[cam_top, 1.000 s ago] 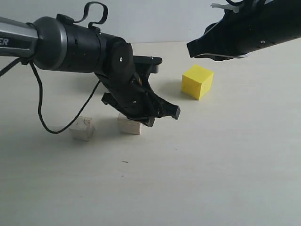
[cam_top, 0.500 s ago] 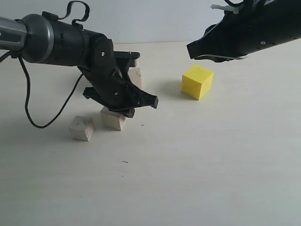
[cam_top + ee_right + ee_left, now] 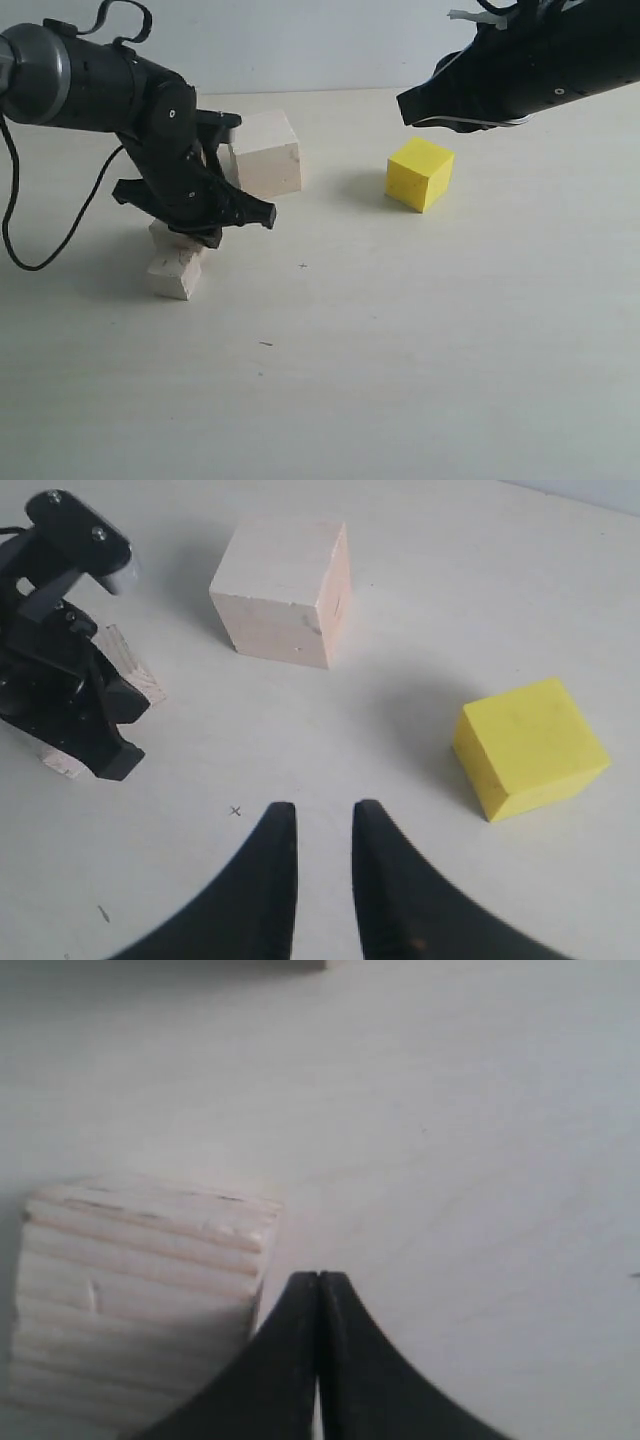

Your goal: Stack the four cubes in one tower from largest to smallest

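- The left claw (image 3: 318,1295) is squeezed fully closed with nothing in it; its two black fingers (image 3: 280,1360) press against each other along their whole length.
- The striped wooden cube (image 3: 140,1300) sits on the worktop (image 3: 400,350) just beside those fingers, outside them, and one finger overlaps the cube's near corner in the left wrist view.
- In the exterior view the left claw points down at the left of the scene, and the striped wooden cube (image 3: 165,237) shows only as a pale sliver behind it.
- The small wooden cube (image 3: 178,274) lies right in front of that sliver, close against it. Whether the two touch I cannot tell.
- The big wooden cube (image 3: 266,153) stands alone further back, near the left arm's wrist and apart from the two smaller ones.
- The yellow cube (image 3: 420,172) rests on the worktop to the right, well apart from the wooden cubes, with one corner turned toward the camera.
- The right claw (image 3: 322,865) hangs in the air above the worktop at the upper right of the exterior view, its fingers parted by a narrow gap and holding nothing.
- In the right wrist view the big wooden cube and the yellow cube lie beyond its fingertips, neither touching them.
- All four cubes lie singly on the worktop, none stacked on another.
- A black cable (image 3: 40,262) loops down from the left arm above the worktop.
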Motion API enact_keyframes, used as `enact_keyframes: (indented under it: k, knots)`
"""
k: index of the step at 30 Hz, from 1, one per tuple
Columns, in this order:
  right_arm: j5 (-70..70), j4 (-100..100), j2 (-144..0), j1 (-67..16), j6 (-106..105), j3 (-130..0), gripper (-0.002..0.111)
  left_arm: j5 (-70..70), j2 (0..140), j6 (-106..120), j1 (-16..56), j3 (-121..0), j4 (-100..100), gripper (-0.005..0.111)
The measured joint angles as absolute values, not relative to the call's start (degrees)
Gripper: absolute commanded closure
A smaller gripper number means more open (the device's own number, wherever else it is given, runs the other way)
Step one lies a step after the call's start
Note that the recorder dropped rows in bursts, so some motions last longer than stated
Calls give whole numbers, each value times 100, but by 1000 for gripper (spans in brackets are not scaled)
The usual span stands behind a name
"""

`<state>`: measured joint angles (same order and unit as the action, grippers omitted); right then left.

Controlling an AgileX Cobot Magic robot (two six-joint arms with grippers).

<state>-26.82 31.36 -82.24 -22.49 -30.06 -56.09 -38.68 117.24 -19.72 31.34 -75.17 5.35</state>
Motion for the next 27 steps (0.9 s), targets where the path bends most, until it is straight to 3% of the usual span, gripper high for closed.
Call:
enact_keyframes:
  k: [2,3,7,10,14,16,19,23,24,27]
  knots:
    - [-2682,3123,-8224,-2249,-3006,-5609,87,-3878,11387,-2058,3134,-7556,535,103]
    - [-2682,3123,-8224,-2249,-3006,-5609,87,-3878,11262,-2098,3121,-7617,535,93]
    - [-2682,3120,-8224,-2249,-3006,-5609,87,-4141,10737,-2212,3044,-8626,535,29]
    - [-2705,3111,-8224,-2249,-3006,-5609,87,-4188,10818,-2233,3018,-9339,535,38]
    - [-2853,3111,-8224,-2249,-3006,-5609,87,-4214,11269,-2012,2873,-9849,548,39]
    - [-2953,3111,-8224,-2249,-2994,-5609,87,-4092,11598,-1859,2789,-10066,561,48]
    - [-3110,3034,-8224,-2249,-2994,-5609,87,-3802,12004,-1820,2614,-10452,561,76]
    - [-3203,3002,-8224,-2249,-2994,-5609,87,-3565,12733,-1696,2390,-11175,573,94]
    - [-3203,2987,-8224,-2249,-2994,-5609,87,-3552,12824,-1696,2376,-11282,573,103]
    - [-3212,2987,-8224,-2249,-2994,-5609,87,-3598,13184,-1686,2376,-11676,482,107]
